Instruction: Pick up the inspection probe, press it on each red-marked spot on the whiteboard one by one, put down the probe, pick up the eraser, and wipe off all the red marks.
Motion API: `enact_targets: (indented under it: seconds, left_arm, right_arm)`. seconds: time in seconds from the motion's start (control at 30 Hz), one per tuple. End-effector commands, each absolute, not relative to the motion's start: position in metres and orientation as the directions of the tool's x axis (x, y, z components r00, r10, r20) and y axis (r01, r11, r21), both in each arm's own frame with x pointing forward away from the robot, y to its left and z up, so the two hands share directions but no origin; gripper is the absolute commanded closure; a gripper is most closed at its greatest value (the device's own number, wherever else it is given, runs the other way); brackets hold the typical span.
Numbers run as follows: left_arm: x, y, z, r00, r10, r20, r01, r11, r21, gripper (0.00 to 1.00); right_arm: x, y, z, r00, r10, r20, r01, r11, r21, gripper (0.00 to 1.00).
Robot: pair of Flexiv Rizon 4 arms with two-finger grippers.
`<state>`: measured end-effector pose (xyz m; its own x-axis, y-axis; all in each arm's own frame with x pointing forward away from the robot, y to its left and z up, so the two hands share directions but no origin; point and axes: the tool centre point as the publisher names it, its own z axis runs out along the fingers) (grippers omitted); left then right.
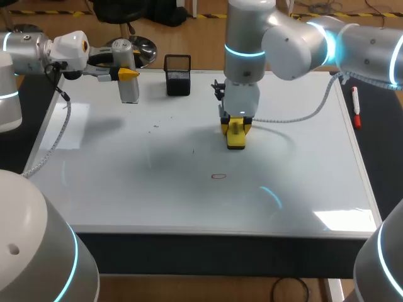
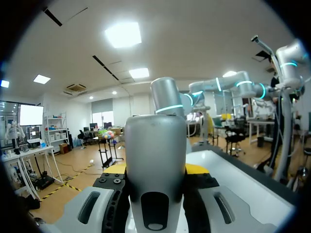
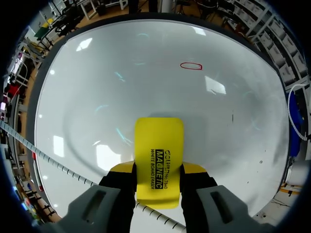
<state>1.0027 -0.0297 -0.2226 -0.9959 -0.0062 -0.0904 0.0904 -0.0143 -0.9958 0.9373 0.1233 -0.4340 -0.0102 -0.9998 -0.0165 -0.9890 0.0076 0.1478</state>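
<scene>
The right gripper [image 3: 159, 171] pinches the yellow eraser [image 3: 159, 145] between its tips at the middle of the whiteboard [image 3: 97, 87], with the one red mark [image 3: 191, 66] nearer the robot. The left gripper [image 2: 155, 171] clamps the grey probe [image 2: 155, 145] upright at the board's far left edge, near a black mesh cup [image 1: 177, 75].

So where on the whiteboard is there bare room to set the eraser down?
Free on the whiteboard: the near strip either side of the red mark, and the left side nearer than the probe. Crowded: the far part, around the held probe, mesh holder and held eraser.
</scene>
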Motion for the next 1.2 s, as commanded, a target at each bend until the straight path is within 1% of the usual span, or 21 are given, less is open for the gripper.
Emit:
enact_targets:
  seconds: [0.03,0.27,0.6,0.9,1.2]
  left_arm:
    - [1.001,-0.03,-0.221,-0.996,-0.012,-0.093,0.093,-0.013,-0.996,1.0]
    - [1.001,-0.03,-0.221,-0.996,-0.012,-0.093,0.093,-0.013,-0.996,1.0]
    - [1.001,-0.03,-0.221,-0.996,-0.012,-0.093,0.093,-0.013,-0.996,1.0]
    - [1.001,-0.03,-0.221,-0.996,-0.012,-0.093,0.093,-0.013,-0.996,1.0]
    - [1.001,-0.03,-0.221,-0.996,-0.012,-0.093,0.093,-0.013,-0.996,1.0]
  right_arm:
    - [0.936,0.111,-0.444,-0.014,-1.0,-0.01,-0.99,0.012,0.14,1.0]
    - [0.934,0.102,-0.443,-0.023,-1.0,0.005,-0.989,0.024,0.143,1.0]
    - [0.932,0.102,-0.43,-0.02,-1.0,0.017,-0.993,0.021,0.118,1.0]
    - [0.94,0.116,-0.388,0.049,-0.998,0.026,-0.998,-0.048,0.029,1.0]
    - [0.949,0.14,-0.4,0.073,-0.997,-0.007,-0.996,-0.073,0.042,1.0]
